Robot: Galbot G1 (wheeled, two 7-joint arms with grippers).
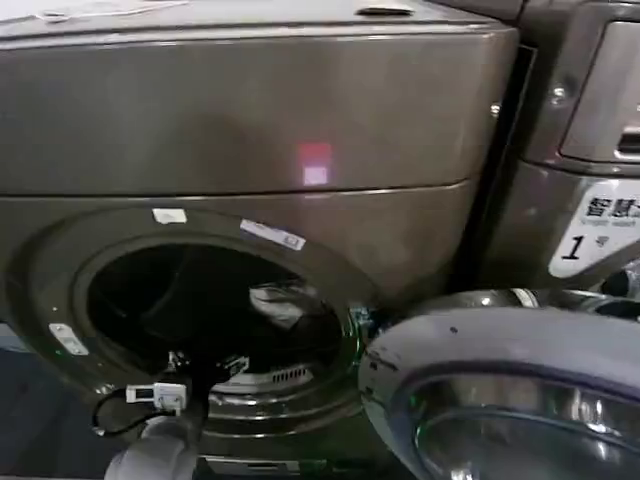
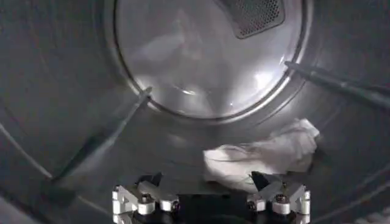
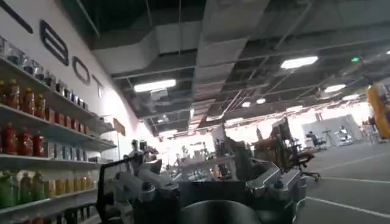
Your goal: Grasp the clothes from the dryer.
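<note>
— Two fingers of my left claw are standing wide apart inside the drum, gripping nothing.

— Where are the clothes lying?

— The clothes, a crumpled white bundle, are resting on the drum floor just beyond my fingertips, nearer one finger than the other, not between them. Behind them the shiny back wall is glinting, with a perforated vent above.

— And from the head?

— My left arm is reaching up through the round opening of the dryer. Its glass-windowed door is hanging open to the right. A machine with a white "1" sticker is standing beside it.

— What is your right claw doing?

— My right claw is pointing out into the room, well away from the drum, fingers spread and holding nothing. Shelves of bottles are lining the wall beside it.
</note>
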